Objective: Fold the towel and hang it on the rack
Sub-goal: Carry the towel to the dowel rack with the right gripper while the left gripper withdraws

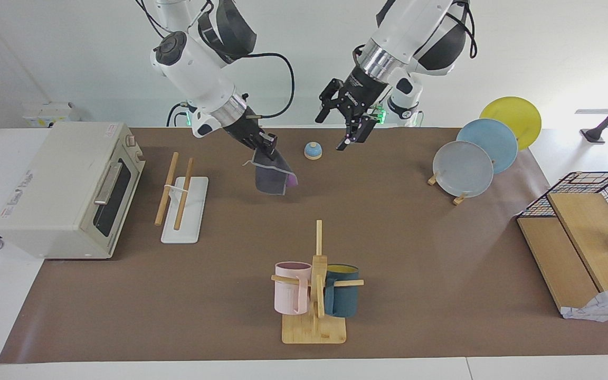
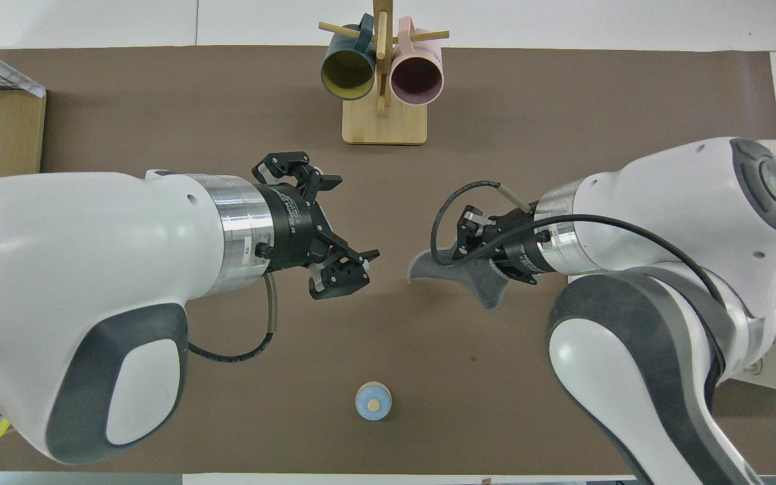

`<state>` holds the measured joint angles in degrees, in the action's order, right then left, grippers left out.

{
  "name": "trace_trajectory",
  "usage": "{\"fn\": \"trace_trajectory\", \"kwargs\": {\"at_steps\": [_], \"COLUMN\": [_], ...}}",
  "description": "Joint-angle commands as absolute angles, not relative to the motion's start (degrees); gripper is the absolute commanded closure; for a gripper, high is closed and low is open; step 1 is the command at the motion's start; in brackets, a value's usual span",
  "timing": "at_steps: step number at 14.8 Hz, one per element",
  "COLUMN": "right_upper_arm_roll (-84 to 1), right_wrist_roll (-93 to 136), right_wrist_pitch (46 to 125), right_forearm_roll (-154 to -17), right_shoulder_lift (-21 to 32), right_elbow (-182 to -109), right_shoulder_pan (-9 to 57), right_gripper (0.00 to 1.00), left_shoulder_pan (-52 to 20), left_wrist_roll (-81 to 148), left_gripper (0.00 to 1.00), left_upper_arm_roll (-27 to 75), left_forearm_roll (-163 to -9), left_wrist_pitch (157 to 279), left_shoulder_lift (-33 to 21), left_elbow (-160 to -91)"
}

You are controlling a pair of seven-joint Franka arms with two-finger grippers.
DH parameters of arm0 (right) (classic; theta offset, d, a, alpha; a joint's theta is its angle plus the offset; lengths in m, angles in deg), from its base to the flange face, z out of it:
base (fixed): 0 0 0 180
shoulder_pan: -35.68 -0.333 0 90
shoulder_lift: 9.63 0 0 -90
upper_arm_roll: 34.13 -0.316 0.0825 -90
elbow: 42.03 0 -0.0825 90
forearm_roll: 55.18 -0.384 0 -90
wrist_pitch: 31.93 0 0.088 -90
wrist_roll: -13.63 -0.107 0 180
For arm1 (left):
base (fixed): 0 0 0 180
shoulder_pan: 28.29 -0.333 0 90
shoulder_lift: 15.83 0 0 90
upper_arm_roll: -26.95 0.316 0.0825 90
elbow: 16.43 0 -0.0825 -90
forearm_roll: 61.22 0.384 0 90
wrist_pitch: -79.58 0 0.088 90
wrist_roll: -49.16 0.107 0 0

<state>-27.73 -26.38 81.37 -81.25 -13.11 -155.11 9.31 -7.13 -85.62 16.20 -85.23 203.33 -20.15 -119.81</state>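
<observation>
A: We are viewing the toaster oven (image 1: 66,190) at the right arm's end of the table, then the rack (image 1: 181,195) just beside it, its two wooden rods bare. Where is the towel sitting relative to the pincers?

B: The towel (image 1: 271,177) is hanging directly beneath the right gripper (image 1: 268,149), which is clenching one upper edge; the cloth is drooping folded, grey face outward with a purple sliver showing. The left gripper (image 1: 348,132) is hovering released, jaws spread and holding nothing, well apart from the cloth.

A: What are we judging as the risks?

B: We are judging that a single pinch is letting the fold sag open as the arm is swinging toward the rack, so the towel may arrive bunched. Lowered too early, the dangling hem could be catching one rod and dragging the light base.

A: And the smallest item?

B: The small blue knob (image 1: 312,151) is lying between the two grippers, below them.
</observation>
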Motion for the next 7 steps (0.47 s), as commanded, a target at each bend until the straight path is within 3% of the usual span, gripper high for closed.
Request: {"fn": "trace_trajectory", "kwargs": {"at_steps": [1, 7], "right_upper_arm_roll": [-28.07, -28.07], "right_wrist_roll": [-17.42, -4.58], "right_wrist_pitch": [81.80, 80.66], "right_forearm_roll": [-78.39, -71.81], "right_shoulder_lift": [-18.67, -20.61], "right_elbow": [-164.87, -170.44], "right_shoulder_pan": [14.13, 22.31], "right_gripper": [1.00, 1.00], "left_shoulder_pan": [-11.41, -21.51], "left_wrist_roll": [-79.01, -46.79], "left_gripper": [0.00, 0.00], "left_upper_arm_roll": [16.22, 16.31], "left_forearm_roll": [-84.77, -84.77], "left_wrist_pitch": [203.25, 191.58], "left_shoulder_lift": [-22.33, -23.56], "left_elbow": [-122.43, -123.39]}}
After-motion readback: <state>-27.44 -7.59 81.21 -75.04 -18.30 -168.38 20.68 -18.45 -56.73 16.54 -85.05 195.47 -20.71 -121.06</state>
